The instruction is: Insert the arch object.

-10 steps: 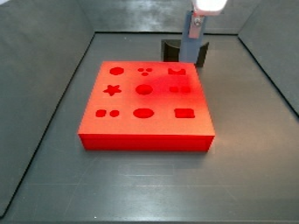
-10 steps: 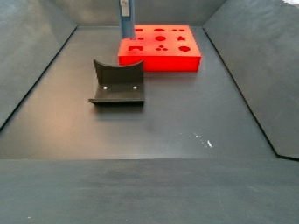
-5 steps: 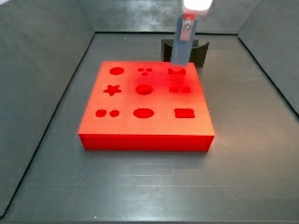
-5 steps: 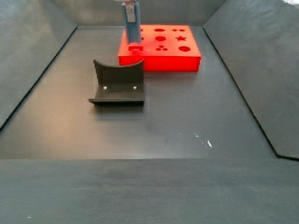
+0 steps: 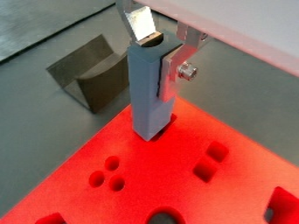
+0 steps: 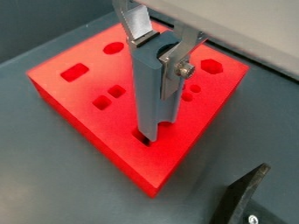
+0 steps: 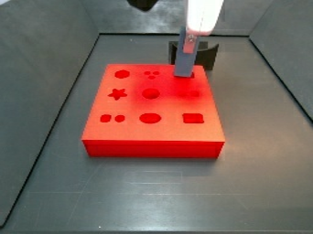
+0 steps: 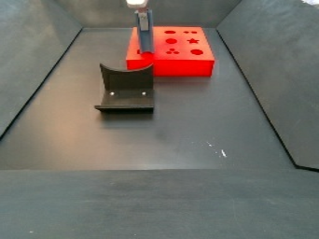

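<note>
Because the arch object hangs upright with only its lower end at the mouth of a hole near one corner of the red board, the main risk, as I judge it, is a jam. If the piece is turned or tilted a little against the cutout, its edge would catch on the rim and a downward push would wedge it or shove the board sideways. In a wrist view the tip looks still just above the opening, close to the board's edge, so there is little room for sideways error on that side. A second risk is slip: the piece is long and gripped only near its top, so a push against the rim could make it pivot between the pads or slide up in the grasp.

The gripper sits directly above that corner of the board, its silver fingers closed onto the upper end of the arch object, one plate on the flat back, the other across the grooved face. The jaws stand only as far apart as the piece is thick. Nothing but the piece touches them.

Taking a side view from left to right, the star and round holes of the board lie clear, then comes the held piece at the far right corner, with the fixture standing just behind it.
</note>
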Controlling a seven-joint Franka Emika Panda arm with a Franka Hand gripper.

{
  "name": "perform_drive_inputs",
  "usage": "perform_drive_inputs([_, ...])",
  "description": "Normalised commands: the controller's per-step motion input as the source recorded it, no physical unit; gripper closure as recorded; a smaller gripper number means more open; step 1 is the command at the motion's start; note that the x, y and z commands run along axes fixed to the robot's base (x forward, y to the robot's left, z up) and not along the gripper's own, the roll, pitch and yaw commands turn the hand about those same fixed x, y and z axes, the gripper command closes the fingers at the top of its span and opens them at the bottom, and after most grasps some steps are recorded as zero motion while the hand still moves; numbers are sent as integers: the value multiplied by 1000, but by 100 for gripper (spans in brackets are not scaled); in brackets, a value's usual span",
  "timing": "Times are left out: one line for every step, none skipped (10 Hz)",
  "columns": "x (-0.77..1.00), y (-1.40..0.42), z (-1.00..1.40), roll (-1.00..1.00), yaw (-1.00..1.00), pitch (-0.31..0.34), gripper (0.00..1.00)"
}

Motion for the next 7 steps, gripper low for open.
perform_drive_inputs([0,-100,-191,80,391,-46,100])
perform_drive_inputs([89,-157,-117,4,417,-34,100])
perform_drive_inputs([111,-169,-103,0,409,-43,100])
perform_drive_inputs([160,-29,-151,0,223,-46,100])
perform_drive_inputs([160,0,-243,0,11,-46,100])
perform_drive_inputs([109,49,-251,0,0,-23,100])
perform_drive_inputs([69,54,-277,0,-120,-13,100])
